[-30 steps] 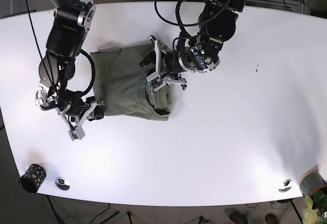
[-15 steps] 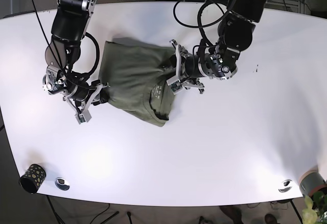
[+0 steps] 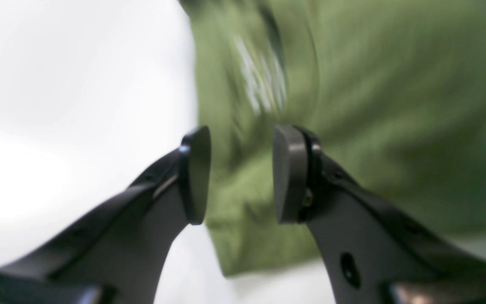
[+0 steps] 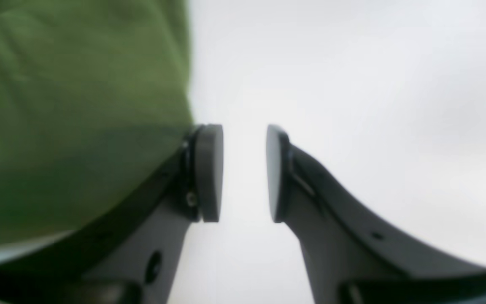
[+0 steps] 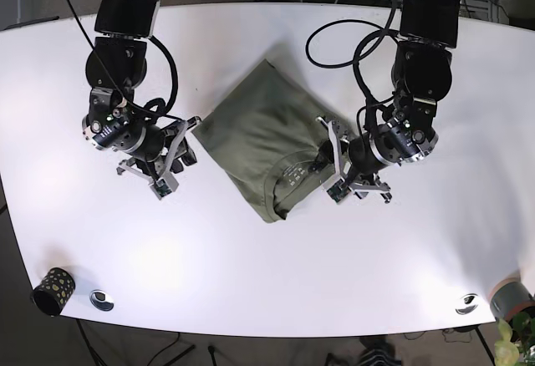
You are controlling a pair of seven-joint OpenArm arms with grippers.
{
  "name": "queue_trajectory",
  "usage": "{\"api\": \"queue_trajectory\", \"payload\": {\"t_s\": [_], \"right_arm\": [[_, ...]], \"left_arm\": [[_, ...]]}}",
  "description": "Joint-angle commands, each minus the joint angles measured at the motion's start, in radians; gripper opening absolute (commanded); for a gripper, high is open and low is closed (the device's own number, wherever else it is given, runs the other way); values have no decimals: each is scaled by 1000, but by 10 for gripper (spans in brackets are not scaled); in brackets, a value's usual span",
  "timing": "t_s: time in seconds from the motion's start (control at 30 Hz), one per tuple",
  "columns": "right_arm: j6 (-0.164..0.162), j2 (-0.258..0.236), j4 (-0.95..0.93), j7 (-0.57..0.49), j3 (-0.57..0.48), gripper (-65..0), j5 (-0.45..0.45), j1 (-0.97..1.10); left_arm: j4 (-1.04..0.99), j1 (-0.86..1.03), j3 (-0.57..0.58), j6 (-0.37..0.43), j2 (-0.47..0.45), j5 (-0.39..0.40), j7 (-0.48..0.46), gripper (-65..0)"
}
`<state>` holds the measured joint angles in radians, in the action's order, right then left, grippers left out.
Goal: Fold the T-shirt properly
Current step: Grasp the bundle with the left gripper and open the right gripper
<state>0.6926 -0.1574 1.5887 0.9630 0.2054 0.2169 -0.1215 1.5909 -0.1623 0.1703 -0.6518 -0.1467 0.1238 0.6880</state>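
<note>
The green T-shirt (image 5: 266, 139) lies near the middle of the white surface (image 5: 435, 241), already folded into a compact block and turned at an angle, one corner pointing up the surface and another toward the near edge. The collar, with its pale printed label, faces the left hand (image 5: 333, 165).

The left hand (image 3: 239, 175) is partly open, both pads clear of the cloth, with nothing between them; in its wrist view the collar end of the shirt sits just beyond the fingertips, blurred. The right hand (image 5: 172, 154) is also partly open and empty, just beside the shirt's opposite corner; its wrist view shows the hand (image 4: 243, 173) over bare surface with the shirt's edge next to one finger.

The shirt looks light, soft and limp. It should offer no stiffness to push against, so any pull at a single point would likely drag and skew the whole stack instead of moving it cleanly. The layers can slide over one another, and a grip on the top layer alone could peel the fold open. The better hold seems to be at a folded edge or corner, pinching all the layers together, with the two hands taking opposite ends so the block stays flat. The collar end is thicker and bunched, which should give a firmer bite than the thin middle.
</note>
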Motion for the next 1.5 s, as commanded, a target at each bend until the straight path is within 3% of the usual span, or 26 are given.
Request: {"api": "queue_trajectory", "payload": {"t_s": [0.0,0.27,0.67,0.8,0.97,1.07,1.17,1.33,1.47], "right_arm": [[6,-14,31,-16,-2,-484,8,-22],[6,-35,-29,-16,-74,-482,8,-40],[6,-29,69,-20,-324,-484,19,107],[6,12,83,-16,-421,-484,19,127],[6,104,89,-14,-510,-484,19,162],[6,131,123,-14,-484,-484,19,170],[6,146,160,-14,-423,-484,20,170],[6,147,184,-13,-301,-484,20,165],[6,146,183,-13,-215,-482,20,164]], "left_arm": [[50,2,-33,5,23,6,-15,-431],[78,54,-67,20,48,4,-15,-429],[136,106,-65,335,88,9,-17,-428],[148,120,-64,376,95,7,-20,-426],[148,135,-64,378,112,6,-21,-426],[148,142,-65,378,129,6,-21,-410],[148,158,-65,381,131,4,-21,-319],[148,178,-56,499,131,4,-23,-206],[139,188,-44,527,127,4,-23,-175]]}}
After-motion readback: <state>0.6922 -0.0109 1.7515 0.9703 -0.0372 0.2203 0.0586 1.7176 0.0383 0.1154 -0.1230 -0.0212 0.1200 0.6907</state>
